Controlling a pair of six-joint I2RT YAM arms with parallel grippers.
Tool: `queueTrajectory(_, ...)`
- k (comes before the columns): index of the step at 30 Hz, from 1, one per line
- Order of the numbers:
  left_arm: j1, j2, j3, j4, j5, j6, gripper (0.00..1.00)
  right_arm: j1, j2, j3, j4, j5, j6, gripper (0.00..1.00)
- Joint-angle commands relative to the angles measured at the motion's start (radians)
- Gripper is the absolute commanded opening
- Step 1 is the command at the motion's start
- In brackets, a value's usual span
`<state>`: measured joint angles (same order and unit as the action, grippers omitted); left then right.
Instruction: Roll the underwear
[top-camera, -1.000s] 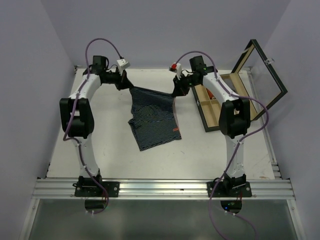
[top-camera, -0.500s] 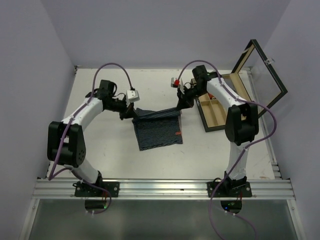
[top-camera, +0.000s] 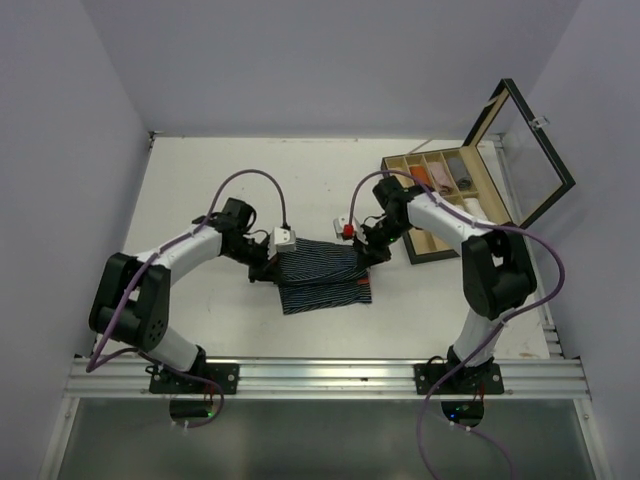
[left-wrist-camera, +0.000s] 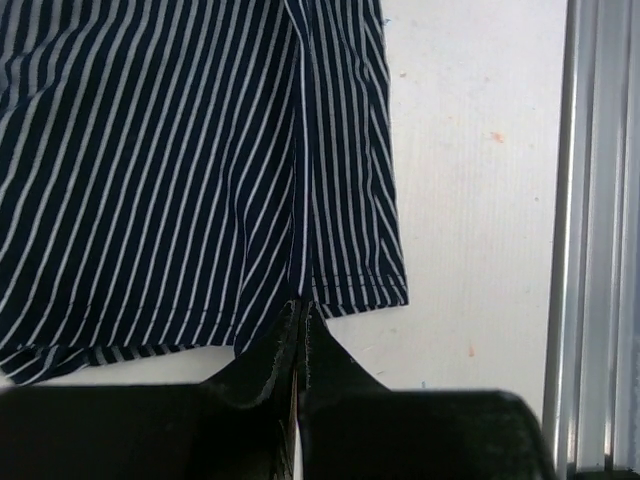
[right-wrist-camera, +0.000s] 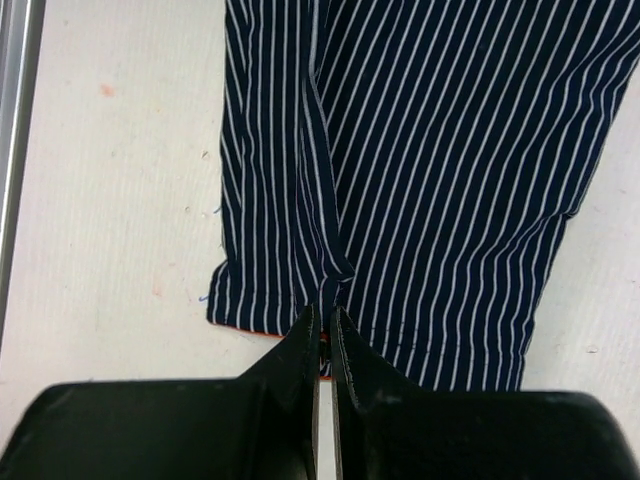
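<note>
1. Bench (top-camera: 200, 190): a white surface between pale walls, with an aluminium rail (top-camera: 330, 375) along its near edge where both arms are bolted
2. Left arm (top-camera: 170, 250) reaches in low from the left and the right arm (top-camera: 450, 225) bends in from the right, so their wrists face each other across the middle of the bench
3. Wooden box (top-camera: 412, 250) sits at the right rear of the bench, its glass lid (top-camera: 530, 150) standing open and tilted back; some of its compartments hold small pinkish and pale things, too small to make out
4. Navy striped underwear (top-camera: 325, 275) lies on the bench between the two wrists, left of the box and apart from it, with one layer of cloth lying over another; the wrist views show its thin pale stripes (left-wrist-camera: 150, 170) and a stitched hem (right-wrist-camera: 450, 150) against the bare white surface
5. Left pincer (top-camera: 268, 268) is clenched on the left edge of the underwear; from the left wrist its fingertips (left-wrist-camera: 302, 320) meet on a fold of striped cloth at the hem
6. Right pincer (top-camera: 368, 250) is clenched on the right edge of the underwear; from the right wrist its fingertips (right-wrist-camera: 322, 325) are pressed together with a pinched ridge of cloth running up from them
</note>
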<state>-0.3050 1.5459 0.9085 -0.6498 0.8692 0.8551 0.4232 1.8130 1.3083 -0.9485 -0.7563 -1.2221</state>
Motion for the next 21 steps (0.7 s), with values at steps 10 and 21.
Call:
queueTrajectory(10,-0.192,-0.021,-0.1,0.095,-0.026,-0.091,0.21,0.054,-0.141,-0.201,0.076,0.142,-0.195,0.23)
queueTrajectory(21,-0.111,-0.13,0.033,0.065,-0.032,-0.183,0.39,0.038,-0.262,-0.14,0.03,0.112,0.011,0.45)
